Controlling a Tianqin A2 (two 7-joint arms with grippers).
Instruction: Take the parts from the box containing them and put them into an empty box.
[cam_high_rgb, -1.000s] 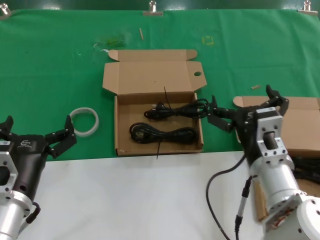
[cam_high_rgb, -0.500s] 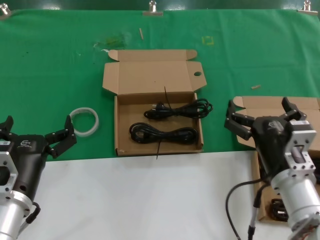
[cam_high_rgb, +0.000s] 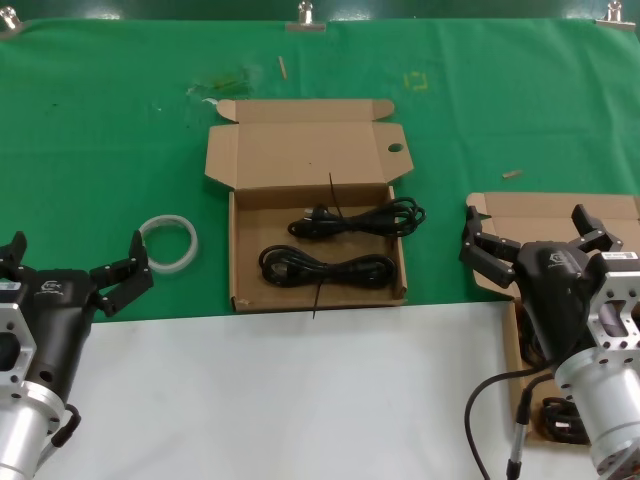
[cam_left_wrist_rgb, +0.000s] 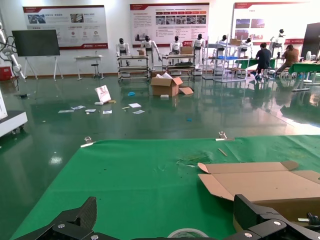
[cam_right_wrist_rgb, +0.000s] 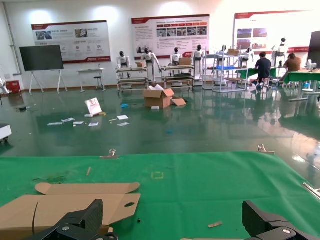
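From the head camera, two parts (cam_high_rgb: 328, 268) lie in the holed-tab box (cam_high_rgb: 300, 160) mid-worktop. The right pincer (cam_high_rgb: 535, 240) hangs spread and empty over the other box (cam_high_rgb: 610, 215) at the right; the left pincer (cam_high_rgb: 70, 262) waits spread near a white ring (cam_high_rgb: 167, 243).

Left wrist: spread fingers (cam_left_wrist_rgb: 260, 217), box lid beyond.

Right wrist: spread fingers (cam_right_wrist_rgb: 80, 220), holed lid (cam_right_wrist_rgb: 70, 205) behind.

Even, bright overhead light fills the head view, leaving only soft, short shadows inside the open cardboard box (cam_high_rgb: 318, 255) at 12 o'clock from centre. Both wrist views are sharp on the distant hall, where the glossy floor (cam_left_wrist_rgb: 150, 120) throws pale glare. The nearest gripper fingers (cam_right_wrist_rgb: 75, 222) at 6 o'clock look dark and slightly soft.
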